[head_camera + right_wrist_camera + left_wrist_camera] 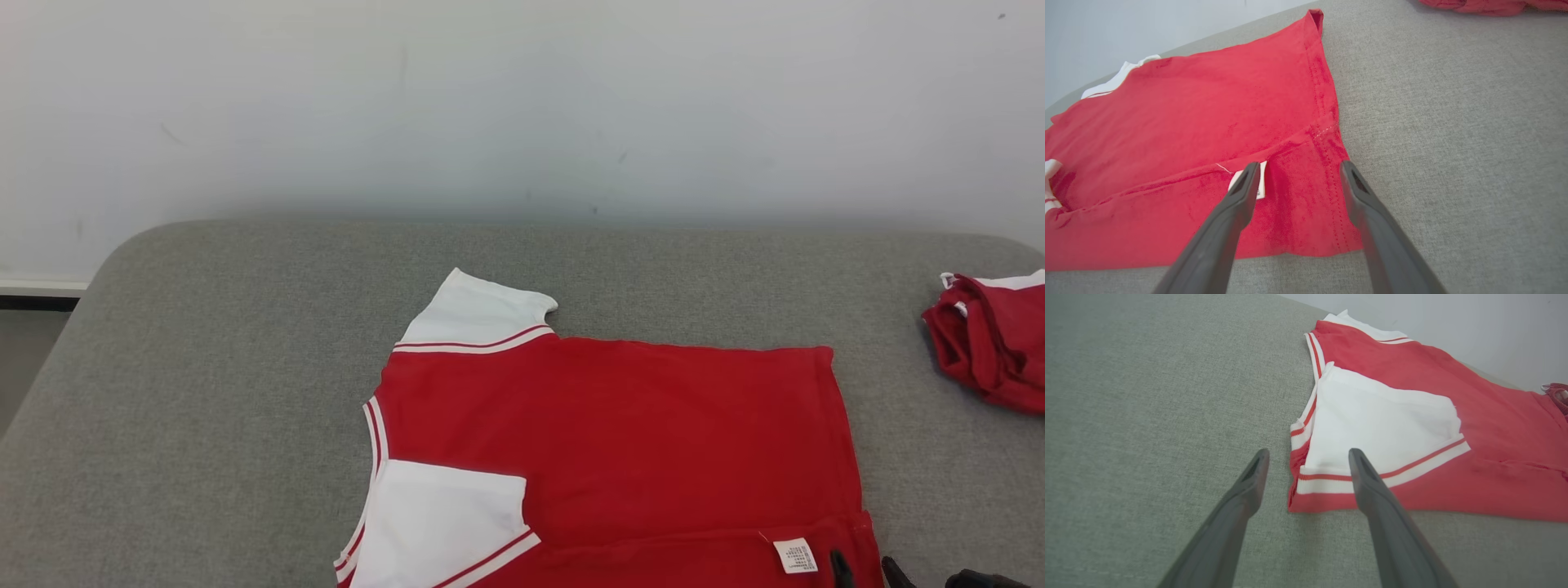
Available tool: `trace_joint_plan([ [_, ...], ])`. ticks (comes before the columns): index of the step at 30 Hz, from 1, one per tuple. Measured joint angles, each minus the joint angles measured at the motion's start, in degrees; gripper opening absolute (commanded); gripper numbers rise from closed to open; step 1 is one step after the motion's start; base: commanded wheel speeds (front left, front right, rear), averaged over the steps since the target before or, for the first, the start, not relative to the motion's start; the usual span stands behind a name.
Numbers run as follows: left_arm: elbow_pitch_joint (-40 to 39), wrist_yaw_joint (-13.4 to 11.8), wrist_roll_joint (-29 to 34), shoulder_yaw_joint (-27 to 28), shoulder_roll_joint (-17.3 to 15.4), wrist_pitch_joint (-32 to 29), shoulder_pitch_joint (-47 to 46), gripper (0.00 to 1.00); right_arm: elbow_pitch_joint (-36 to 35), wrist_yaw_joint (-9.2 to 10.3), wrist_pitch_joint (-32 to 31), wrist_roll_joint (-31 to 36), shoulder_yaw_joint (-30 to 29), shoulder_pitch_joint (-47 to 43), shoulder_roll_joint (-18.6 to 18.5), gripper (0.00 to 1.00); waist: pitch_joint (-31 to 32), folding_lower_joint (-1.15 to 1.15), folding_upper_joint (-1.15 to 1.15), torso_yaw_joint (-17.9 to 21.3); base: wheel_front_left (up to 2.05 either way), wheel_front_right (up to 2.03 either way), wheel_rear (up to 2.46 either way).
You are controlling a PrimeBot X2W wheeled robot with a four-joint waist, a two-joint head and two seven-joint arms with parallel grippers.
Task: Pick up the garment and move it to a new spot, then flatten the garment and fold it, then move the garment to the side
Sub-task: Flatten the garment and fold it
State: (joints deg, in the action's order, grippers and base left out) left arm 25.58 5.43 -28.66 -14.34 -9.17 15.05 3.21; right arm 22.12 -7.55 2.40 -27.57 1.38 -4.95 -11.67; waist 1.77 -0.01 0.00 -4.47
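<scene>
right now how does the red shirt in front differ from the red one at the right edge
The middle shirt lies spread flat, its near edge folded over; the heaped garment is bunched up. The middle shirt shows broad white sleeves; the heaped garment shows mostly red with slim white trim. Both are red and white and rest on the grey surface.
</scene>
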Motion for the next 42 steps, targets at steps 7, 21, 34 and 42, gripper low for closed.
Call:
trace_joint_plan([
  [7,-5.4,-0.7,2.5,5.6,0.8,0.0,-1.3,1.0,-3.6,0.0,4.6,5.1,-0.9,2.4,2.5,1.0,0.1,0.0,0.0,1.1,0.0,0.0,0.0],
  [21,-19.6,-1.5,14.3,12.2,-0.3,0.0,-2.6,1.0,-11.9,0.0,11.6,13.3,-0.9,5.0,4.0,1.0,0.4,0.01,0.0,1.8,0.0,0.0,0.0],
  [34,-20.9,0.7,13.6,12.1,-0.1,0.0,-0.8,1.0,-14.1,0.0,12.4,14.6,-0.7,2.1,5.7,1.0,0.4,0.0,0.0,2.5,0.0,0.0,0.0],
  [42,-20.4,1.5,12.1,12.9,0.2,0.0,1.2,1.0,-14.5,0.0,12.6,14.6,-1.4,0.2,6.4,1.0,0.4,0.01,0.0,2.6,0.0,0.0,0.0],
])
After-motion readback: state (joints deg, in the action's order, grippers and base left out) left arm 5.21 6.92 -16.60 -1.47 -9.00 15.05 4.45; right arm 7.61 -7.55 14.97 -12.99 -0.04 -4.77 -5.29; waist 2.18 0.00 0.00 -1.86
